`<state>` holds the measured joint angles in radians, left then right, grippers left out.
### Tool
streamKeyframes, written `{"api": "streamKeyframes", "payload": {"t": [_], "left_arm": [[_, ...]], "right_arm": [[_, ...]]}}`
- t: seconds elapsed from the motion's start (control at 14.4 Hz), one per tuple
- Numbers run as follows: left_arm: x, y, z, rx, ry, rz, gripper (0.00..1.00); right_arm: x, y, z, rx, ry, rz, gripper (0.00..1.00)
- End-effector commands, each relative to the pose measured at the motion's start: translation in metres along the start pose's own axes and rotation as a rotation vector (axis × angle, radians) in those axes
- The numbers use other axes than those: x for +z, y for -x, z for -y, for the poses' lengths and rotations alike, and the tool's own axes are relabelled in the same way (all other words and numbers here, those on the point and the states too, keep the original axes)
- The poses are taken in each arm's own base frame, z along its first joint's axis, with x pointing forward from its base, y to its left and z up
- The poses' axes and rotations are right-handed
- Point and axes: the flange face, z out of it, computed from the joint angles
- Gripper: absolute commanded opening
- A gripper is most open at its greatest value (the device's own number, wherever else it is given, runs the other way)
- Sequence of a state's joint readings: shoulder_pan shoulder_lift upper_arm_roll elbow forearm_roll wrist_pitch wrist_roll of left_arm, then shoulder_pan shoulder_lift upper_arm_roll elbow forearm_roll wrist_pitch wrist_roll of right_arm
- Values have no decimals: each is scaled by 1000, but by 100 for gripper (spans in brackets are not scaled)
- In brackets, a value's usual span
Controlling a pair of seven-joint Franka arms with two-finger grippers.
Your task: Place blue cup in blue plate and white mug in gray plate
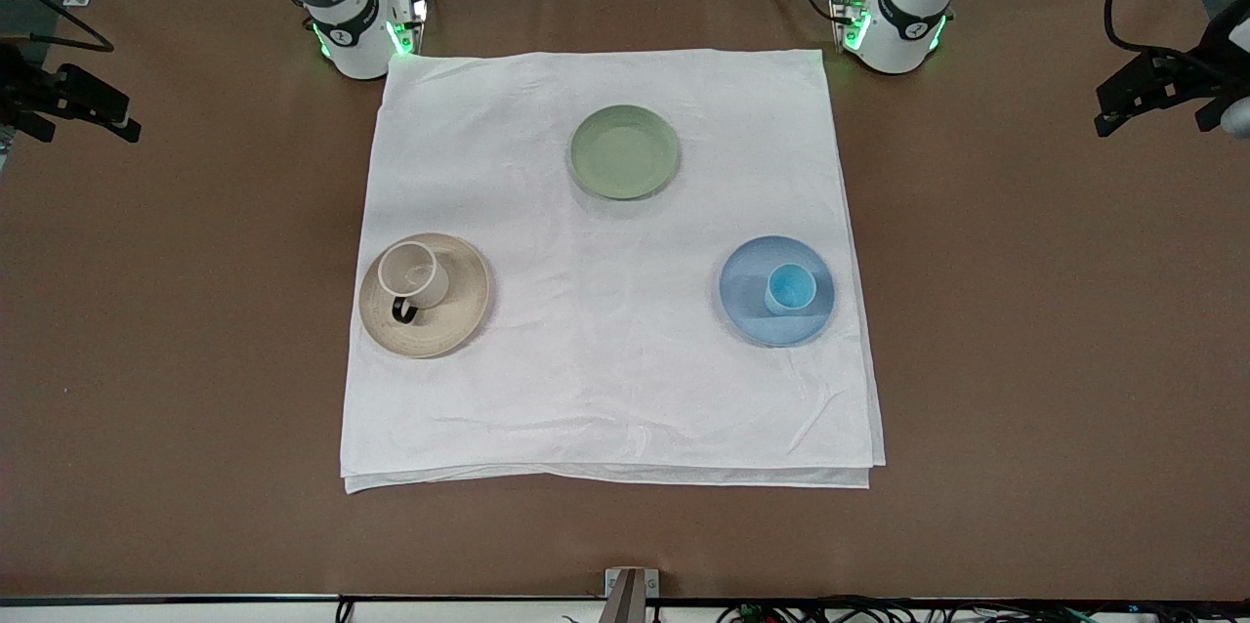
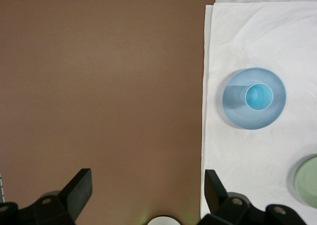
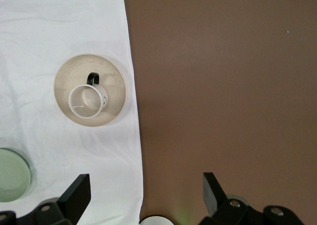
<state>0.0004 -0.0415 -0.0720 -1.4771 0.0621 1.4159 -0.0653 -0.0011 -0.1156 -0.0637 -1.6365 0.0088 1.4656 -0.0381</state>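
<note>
The blue cup [image 1: 790,288] stands upright in the blue plate [image 1: 752,306] on the white cloth, toward the left arm's end; both also show in the left wrist view, cup [image 2: 259,96] in plate [image 2: 235,108]. The white mug [image 1: 412,275] stands in the gray plate [image 1: 459,311], dark handle toward the front camera; the right wrist view shows the mug [image 3: 87,101] in the plate [image 3: 114,86]. My left gripper [image 2: 146,180] is open and empty, high over bare table near its base. My right gripper [image 3: 144,181] is open and empty, high over the cloth's edge near its base.
A green plate [image 1: 624,151] lies empty on the white cloth [image 1: 605,389], closer to the robots' bases. Brown table [image 1: 1055,359] surrounds the cloth. My black grippers show at both ends of the table.
</note>
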Motion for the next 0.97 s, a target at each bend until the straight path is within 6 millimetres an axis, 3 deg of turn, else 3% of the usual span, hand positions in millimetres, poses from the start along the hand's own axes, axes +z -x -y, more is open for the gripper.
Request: {"api": "streamKeyframes", "payload": {"t": [0.0, 0.9], "left_arm": [[-1, -1, 1, 16, -3, -1, 100], [7, -6, -1, 11, 39, 20, 100]], "right_arm": [[-4, 8, 0, -12, 5, -14, 100], [-4, 9, 2, -15, 5, -1, 100]]}}
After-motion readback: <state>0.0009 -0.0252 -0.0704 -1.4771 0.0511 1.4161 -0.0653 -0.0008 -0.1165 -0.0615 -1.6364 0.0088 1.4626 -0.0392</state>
